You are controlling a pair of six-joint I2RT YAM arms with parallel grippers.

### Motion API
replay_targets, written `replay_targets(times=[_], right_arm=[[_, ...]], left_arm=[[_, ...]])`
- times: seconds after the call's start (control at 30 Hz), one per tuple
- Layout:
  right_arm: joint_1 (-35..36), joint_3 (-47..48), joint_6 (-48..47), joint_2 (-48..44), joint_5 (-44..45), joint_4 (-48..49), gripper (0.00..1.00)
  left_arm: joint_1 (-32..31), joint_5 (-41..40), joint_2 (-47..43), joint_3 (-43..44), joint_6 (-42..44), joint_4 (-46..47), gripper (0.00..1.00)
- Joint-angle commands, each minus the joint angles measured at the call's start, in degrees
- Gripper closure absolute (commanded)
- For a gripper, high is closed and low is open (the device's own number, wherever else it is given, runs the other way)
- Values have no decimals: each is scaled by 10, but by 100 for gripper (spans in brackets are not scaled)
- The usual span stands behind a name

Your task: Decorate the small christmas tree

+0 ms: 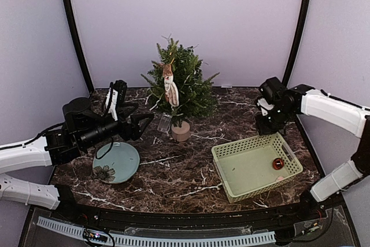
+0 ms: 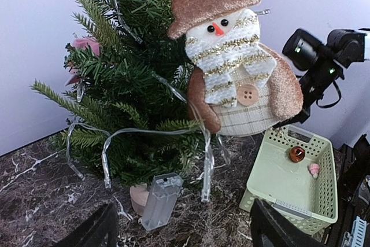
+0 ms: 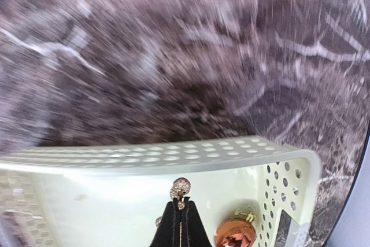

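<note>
**Operator:** Where do we find the small christmas tree (image 1: 180, 85)?

**Checker:** We find it upright in its round beige pot (image 1: 181, 132) at the far middle of the dark marble-patterned worktop (image 1: 185, 172). A felt snowman ornament with a brown hat (image 1: 169, 85) hangs on its front, and a clear plastic battery box (image 1: 164, 123) lies just beside the pot

**Operator:** How do we read the left gripper (image 1: 143, 125)?

**Checker:** Its fingers (image 2: 95, 229) are spread and released, grasping nothing. They point at the tree, near the pale green round plate (image 1: 124, 160)

**Operator:** And the right gripper (image 1: 267, 129)?

**Checker:** Its fingers (image 3: 172, 229) are clenched together over the far wall of the pale green perforated plastic basket (image 1: 248, 172), which holds a copper bauble (image 1: 278, 163). A small gold glitter bead (image 3: 181, 186) sits at the tips; it is pinched between them
</note>
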Motion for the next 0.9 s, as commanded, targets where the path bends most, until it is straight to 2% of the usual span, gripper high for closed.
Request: replay_targets(times=[0.0,0.13,0.23,0.43,0.6,0.87], right_arm=[[9,67,11,-76,-75,45,100],[10,101,-2,-127,-120,170,100],[10,133,-21,-126,-138,264,100],[13,231,-45,-52,-195,407,100],[33,272,-55,13,-243,530,100],[95,319,-85,106,-293,642,100]], left_arm=[[6,-2,3,8,1,15,19],[10,0,1,10,-8,18,19],[14,3,0,11,-14,19,19],[17,3,8,25,-17,13,19],[18,1,16,29,-21,18,19],[18,0,28,32,-20,26,19]])
